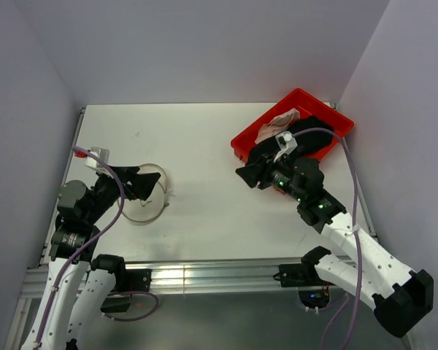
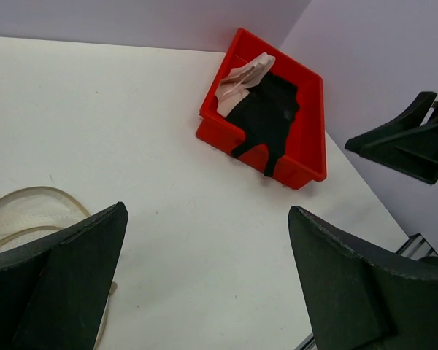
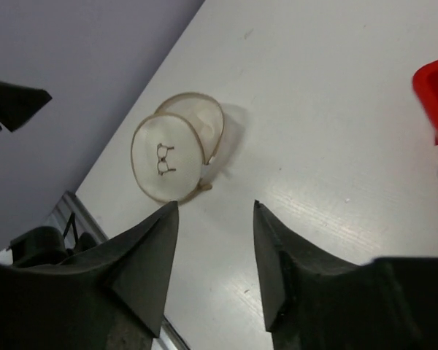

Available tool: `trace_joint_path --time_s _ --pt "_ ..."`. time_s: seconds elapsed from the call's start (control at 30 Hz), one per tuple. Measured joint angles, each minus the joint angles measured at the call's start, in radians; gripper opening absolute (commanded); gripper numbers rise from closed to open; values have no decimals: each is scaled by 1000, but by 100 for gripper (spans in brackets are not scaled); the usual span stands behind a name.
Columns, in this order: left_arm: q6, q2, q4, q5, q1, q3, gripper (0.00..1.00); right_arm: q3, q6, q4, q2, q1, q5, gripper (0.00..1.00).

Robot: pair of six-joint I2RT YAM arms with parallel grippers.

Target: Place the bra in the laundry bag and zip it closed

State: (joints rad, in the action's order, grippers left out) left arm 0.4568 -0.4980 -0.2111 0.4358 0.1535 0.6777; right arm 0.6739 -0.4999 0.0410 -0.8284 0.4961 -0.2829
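White tabletop (image 1: 204,146), lilac walls (image 1: 204,44), one laundry bag (image 3: 179,146) near left, lid open, just beside left gripper (image 2: 206,219), one red tray (image 1: 315,100) far right holding one black garment (image 2: 266,117), one pale garment (image 2: 241,80), left and right gripper (image 3: 215,208) jaws spread, empty.

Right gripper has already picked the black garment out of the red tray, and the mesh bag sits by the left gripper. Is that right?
Not quite. The right wrist view shows the right gripper open and empty; the black garment lies in the red tray. The laundry bag does sit by the left gripper.
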Motion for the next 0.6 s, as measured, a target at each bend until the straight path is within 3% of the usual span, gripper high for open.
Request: trace_joint_path --time_s 0.07,0.27,0.6 --pt "0 1 -16 -21 0 2 99 0 3 3 -36 48 14 59" --pt "4 33 -91 -114 -1 30 99 44 7 15 -200 190 70 58" --pt "82 10 -318 -349 -2 152 99 285 -1 90 -667 399 134 57"
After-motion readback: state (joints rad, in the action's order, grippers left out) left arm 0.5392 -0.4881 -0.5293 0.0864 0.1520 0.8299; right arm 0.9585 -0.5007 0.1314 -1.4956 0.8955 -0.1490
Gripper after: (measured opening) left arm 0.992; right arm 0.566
